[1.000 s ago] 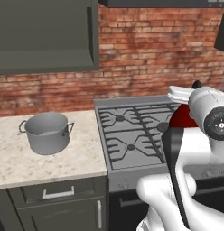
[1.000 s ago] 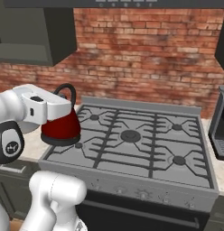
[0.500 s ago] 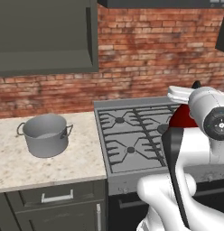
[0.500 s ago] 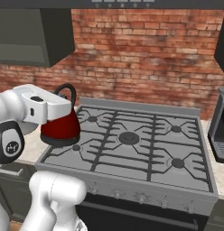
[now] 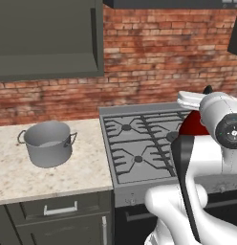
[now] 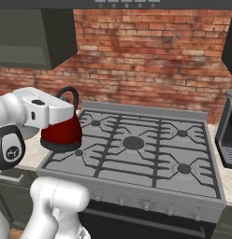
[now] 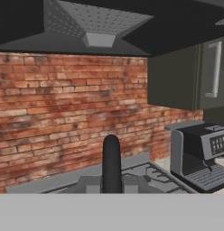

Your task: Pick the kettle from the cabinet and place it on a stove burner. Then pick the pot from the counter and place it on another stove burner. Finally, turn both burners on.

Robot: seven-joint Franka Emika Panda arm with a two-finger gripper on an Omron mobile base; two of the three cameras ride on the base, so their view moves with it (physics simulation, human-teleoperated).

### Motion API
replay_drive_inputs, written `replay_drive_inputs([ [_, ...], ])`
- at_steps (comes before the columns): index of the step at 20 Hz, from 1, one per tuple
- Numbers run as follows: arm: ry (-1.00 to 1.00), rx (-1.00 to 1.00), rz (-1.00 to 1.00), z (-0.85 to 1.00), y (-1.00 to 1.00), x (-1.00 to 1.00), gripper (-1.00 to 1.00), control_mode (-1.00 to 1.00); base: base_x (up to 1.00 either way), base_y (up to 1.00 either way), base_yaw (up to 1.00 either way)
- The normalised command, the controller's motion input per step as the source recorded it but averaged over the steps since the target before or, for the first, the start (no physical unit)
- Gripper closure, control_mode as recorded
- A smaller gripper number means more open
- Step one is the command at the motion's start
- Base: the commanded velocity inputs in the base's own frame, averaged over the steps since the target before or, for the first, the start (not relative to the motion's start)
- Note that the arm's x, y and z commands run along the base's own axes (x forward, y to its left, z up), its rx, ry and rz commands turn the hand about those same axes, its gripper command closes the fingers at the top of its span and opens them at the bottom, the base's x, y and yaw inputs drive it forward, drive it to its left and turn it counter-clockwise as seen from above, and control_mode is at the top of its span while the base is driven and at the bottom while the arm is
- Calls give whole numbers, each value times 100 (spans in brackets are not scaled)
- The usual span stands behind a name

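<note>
No words, brands or numbers can be read anywhere. The coffee machine point(image 7: 202, 155) has a small panel of buttons, too blurred to read.

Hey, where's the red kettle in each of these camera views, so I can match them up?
Left base view: the kettle is at right of centre, partly behind the arm.
Right base view: the kettle is at left of centre, over the stove's left edge.
Hand view: its black handle rises at bottom centre.
Shared landmark: the brick wall.
</note>
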Motion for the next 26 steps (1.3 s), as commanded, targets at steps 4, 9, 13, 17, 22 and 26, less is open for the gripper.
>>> replay_drive_inputs([
  [4, 0, 0, 0, 0, 0, 7, 100, -100, 1, 0, 0],
  [9, 0, 0, 0, 0, 2, 40, 100, -100, 0, 0, 0],
  [13, 0, 0, 0, 0, 8, 49, 100, -100, 0, 0, 0],
  [17, 0, 0, 0, 0, 8, 39, 100, -100, 0, 0, 0],
  [22, 0, 0, -6, -1, 16, 32, 100, -100, 0, 0, 0],
  [26, 0, 0, -13, -6, 18, 21, 100, -100, 0, 0, 0],
])
